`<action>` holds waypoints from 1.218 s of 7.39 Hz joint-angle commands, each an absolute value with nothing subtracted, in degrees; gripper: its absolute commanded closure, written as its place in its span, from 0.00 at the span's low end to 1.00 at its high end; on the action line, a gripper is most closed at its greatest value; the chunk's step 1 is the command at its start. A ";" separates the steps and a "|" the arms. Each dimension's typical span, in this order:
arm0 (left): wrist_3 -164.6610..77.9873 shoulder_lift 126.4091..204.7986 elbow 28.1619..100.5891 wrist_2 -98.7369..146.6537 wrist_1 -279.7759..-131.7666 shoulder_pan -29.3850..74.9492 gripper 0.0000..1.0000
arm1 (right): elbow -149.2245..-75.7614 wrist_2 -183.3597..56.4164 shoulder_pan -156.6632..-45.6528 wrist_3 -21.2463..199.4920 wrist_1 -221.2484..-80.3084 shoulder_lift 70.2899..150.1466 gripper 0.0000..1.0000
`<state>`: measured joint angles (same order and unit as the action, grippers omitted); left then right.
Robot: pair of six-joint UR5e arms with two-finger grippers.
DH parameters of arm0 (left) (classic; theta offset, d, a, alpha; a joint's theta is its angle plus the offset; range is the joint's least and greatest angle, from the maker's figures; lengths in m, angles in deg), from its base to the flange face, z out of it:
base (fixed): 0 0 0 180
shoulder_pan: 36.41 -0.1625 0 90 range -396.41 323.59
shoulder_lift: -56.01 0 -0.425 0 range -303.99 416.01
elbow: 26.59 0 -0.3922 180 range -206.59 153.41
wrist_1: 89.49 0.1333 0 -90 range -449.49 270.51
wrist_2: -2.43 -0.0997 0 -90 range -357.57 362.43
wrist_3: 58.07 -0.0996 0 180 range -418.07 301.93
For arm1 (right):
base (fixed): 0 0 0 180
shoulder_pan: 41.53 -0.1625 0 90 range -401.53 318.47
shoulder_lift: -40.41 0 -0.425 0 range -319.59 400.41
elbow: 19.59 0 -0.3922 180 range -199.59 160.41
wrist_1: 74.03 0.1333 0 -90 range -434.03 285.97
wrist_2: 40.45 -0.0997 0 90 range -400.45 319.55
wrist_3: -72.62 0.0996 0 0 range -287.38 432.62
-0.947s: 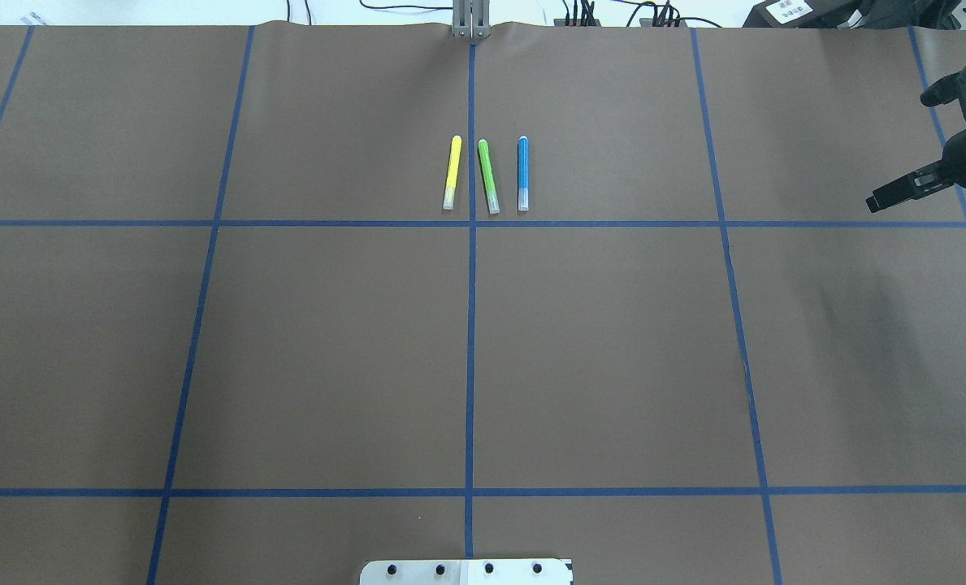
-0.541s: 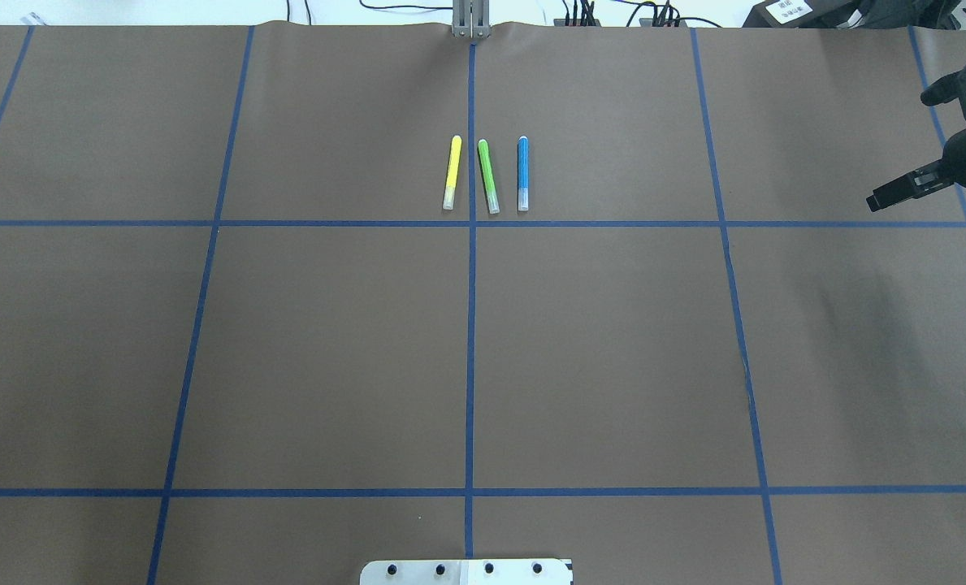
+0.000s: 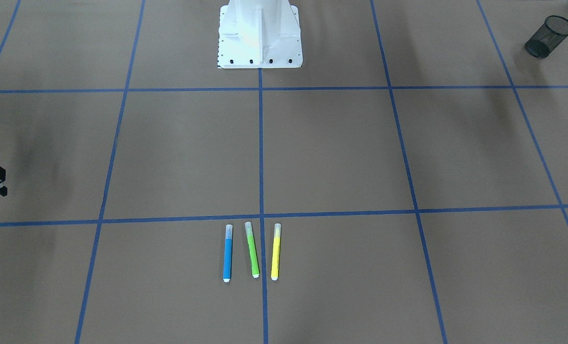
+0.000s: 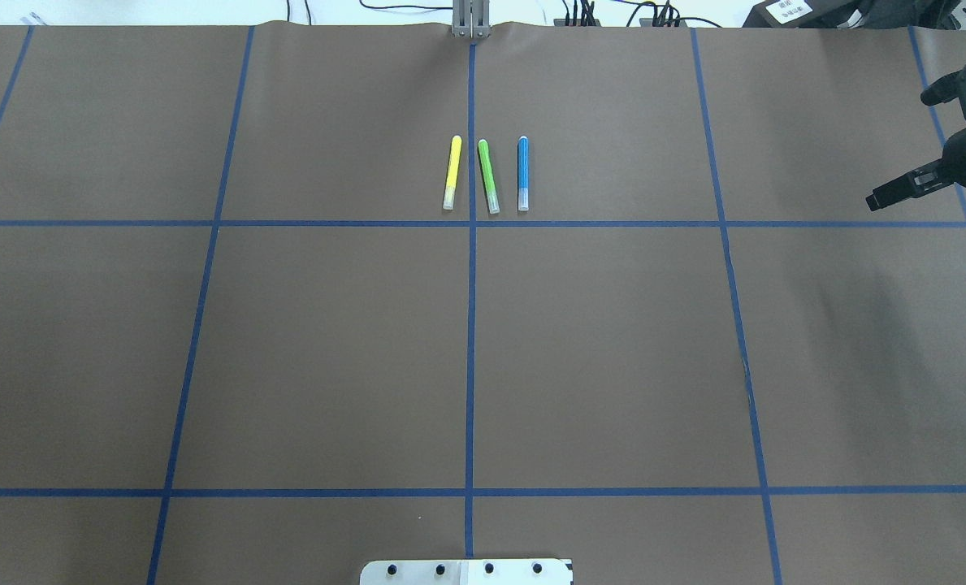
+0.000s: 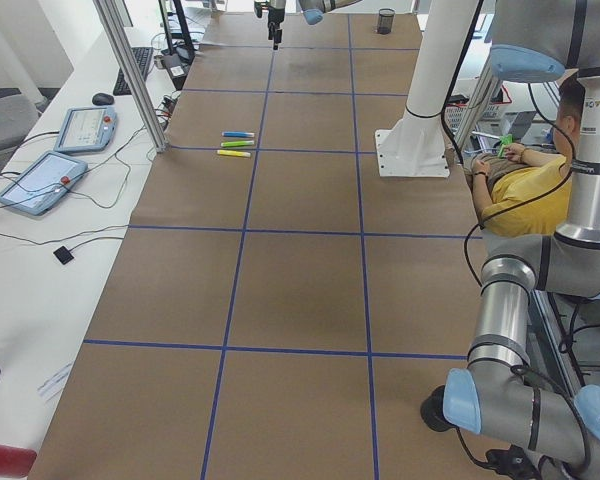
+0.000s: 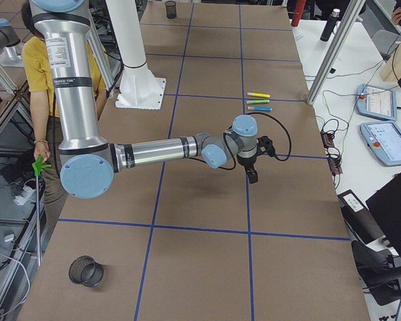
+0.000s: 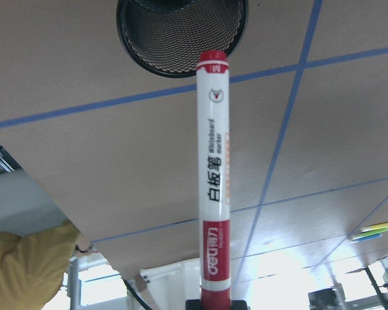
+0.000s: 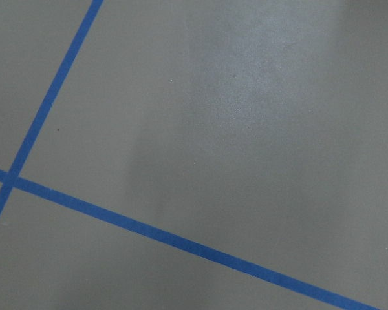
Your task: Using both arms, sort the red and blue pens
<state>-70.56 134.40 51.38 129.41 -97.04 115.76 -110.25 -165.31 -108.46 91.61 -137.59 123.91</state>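
Left gripper (image 7: 216, 305), at the bottom of my wrist frame, clamps the red marker (image 7: 213, 174) by its tail, and the capped tip just reaches the rim of the black mesh cup (image 7: 181, 32) at top centre. I judge the tip must go further over the mouth, with release only once it is inside (a rim strike could tip the cup). The right gripper (image 4: 885, 197) hangs at the overhead frame's right edge, and I cannot tell its opening. Count: one red marker; one blue highlighter (image 4: 522, 172), upper centre, beside one green highlighter (image 4: 487, 175) and one yellow highlighter (image 4: 452, 171); two cups, the second mesh cup (image 6: 85, 271) at lower left of the right-side view
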 commanded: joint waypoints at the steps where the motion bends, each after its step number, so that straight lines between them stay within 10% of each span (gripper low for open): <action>1: -67.82 137.21 42.68 133.99 -97.05 115.73 1.00 | -110.20 -164.82 -108.15 91.69 -137.58 123.91 0.00; 9: -68.35 131.86 40.82 134.26 -97.23 115.81 1.00 | -110.20 -164.73 -108.06 91.69 -137.58 123.91 0.00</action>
<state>-68.41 131.80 40.82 134.05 -97.12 115.81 -110.21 -164.73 -108.06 91.69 -137.58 123.91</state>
